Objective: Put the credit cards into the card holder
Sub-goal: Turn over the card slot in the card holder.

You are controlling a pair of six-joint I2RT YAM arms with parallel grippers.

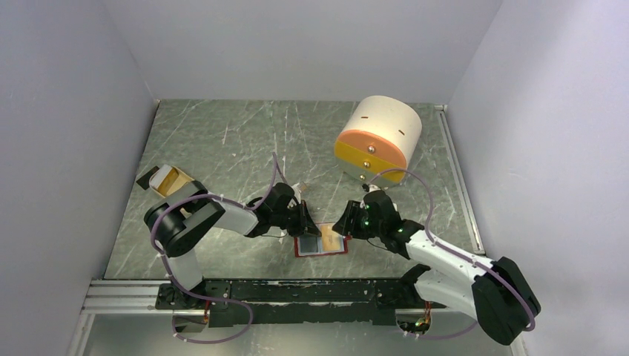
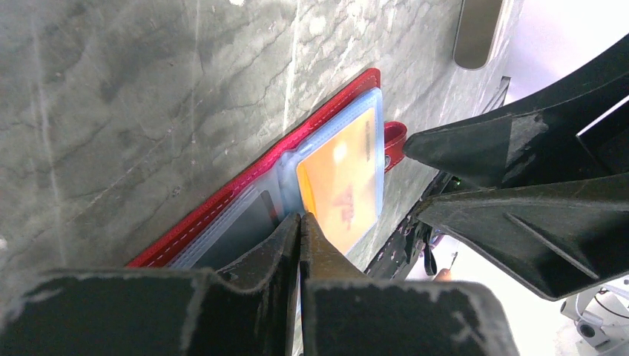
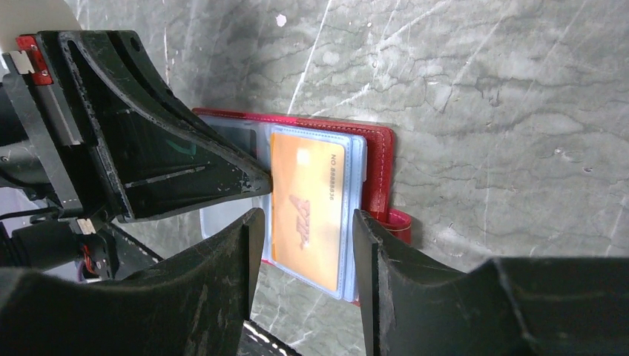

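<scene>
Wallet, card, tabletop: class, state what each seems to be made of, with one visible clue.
Wallet: red leather or imitation, matte, with pale stitching along the edge. Its pockets look like clear, slightly bluish soft plastic. Card: likely glossy orange plastic, with printed digits and a logo. Tabletop: grey-green, white-veined, marble-like; whether real stone or printed laminate cannot be told.

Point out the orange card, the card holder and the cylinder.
orange card [image 3: 308,211]: right wrist view, its face.
card holder [image 3: 380,167]: right wrist view, red edge.
cylinder [image 1: 389,119]: top view, cream side.
</scene>
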